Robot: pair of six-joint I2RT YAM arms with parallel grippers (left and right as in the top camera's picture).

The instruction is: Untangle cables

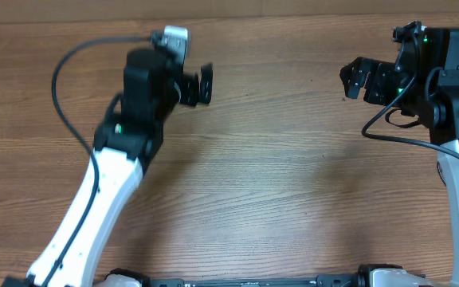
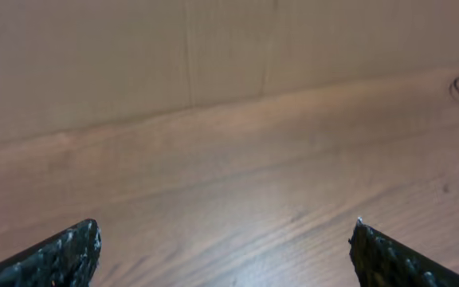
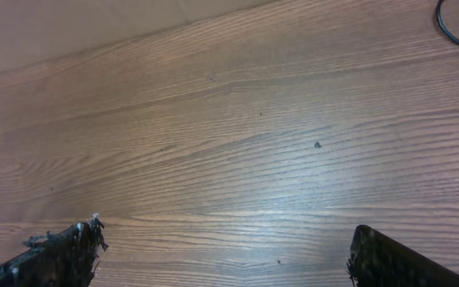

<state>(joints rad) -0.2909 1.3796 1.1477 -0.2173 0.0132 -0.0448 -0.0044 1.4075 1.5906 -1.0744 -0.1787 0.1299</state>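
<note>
Both wide apart, left fingers (image 1: 205, 81), right fingers (image 1: 355, 78)

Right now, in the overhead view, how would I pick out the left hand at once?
On the wooden table, follow the white arm up from the picture's lower left to its black end. The left hand sits there, open and empty, pointing toward the table's middle. Unlike the right hand opposite, it has a silvery-grey block beside its wrist.

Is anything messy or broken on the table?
Nothing looks spilled or broken. The left end effector and right end effector hang open, holding nothing. A thin black loop peeks in at the right wrist view's corner; I cannot tell whose it is.
</note>
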